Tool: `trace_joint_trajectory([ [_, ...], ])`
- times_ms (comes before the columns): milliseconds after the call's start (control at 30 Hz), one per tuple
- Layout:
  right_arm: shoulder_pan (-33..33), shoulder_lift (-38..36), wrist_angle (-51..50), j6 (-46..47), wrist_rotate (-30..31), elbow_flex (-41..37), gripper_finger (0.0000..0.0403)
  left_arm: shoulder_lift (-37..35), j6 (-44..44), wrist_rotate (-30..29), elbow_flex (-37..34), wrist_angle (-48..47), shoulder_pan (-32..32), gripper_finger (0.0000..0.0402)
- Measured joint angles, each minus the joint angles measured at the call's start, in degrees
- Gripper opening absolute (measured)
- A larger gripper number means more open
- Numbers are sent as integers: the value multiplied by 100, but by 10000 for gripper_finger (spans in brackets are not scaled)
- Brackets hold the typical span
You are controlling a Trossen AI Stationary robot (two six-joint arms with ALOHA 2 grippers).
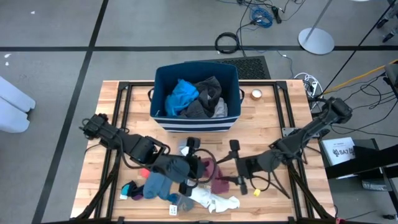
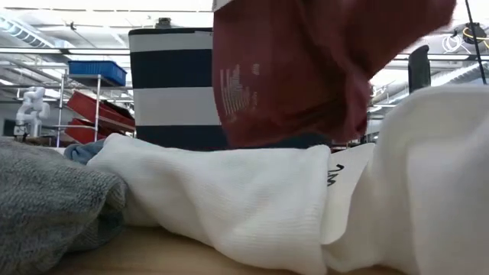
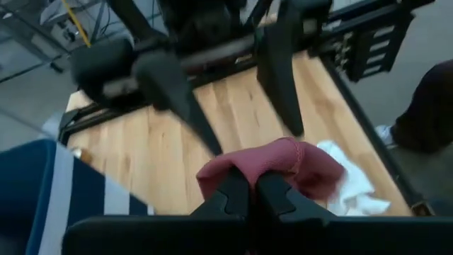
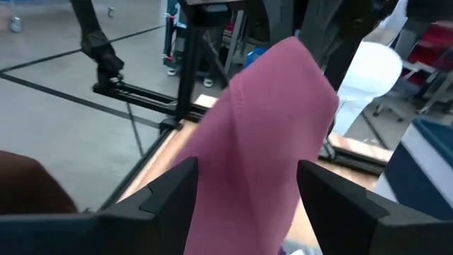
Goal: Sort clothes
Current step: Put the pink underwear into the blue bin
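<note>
The left gripper (image 3: 243, 200) is clenched on the maroon piece (image 3: 283, 161), lifted well above the table (image 1: 273, 112) near the white socks (image 1: 214, 200). The right gripper (image 4: 248, 185) stands part open around it, not yet gripping. The cloth is light and limp (it sags), so a pinch at a fold seems best.

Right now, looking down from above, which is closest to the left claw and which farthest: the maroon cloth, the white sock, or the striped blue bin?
From the left gripper, shut on the cloth:
1. maroon cloth, pinched in its fingers, mid-table.
2. white sock, lying toward the table's near edge.
3. striped blue bin, at the far side, holding blue and grey clothes.
</note>
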Motion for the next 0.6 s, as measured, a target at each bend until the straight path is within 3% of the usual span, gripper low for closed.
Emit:
trace_joint_trajectory([
  [200,-283,316,464,-141,-44,0,228,0,97,299,0,412,145,0],
  [433,-539,601,1021,-263,-645,0,227,0,95,906,0,633,351,0],
  [600,-552,597,979,-336,-637,0,178,0,86,1042,0,531,397,0],
])
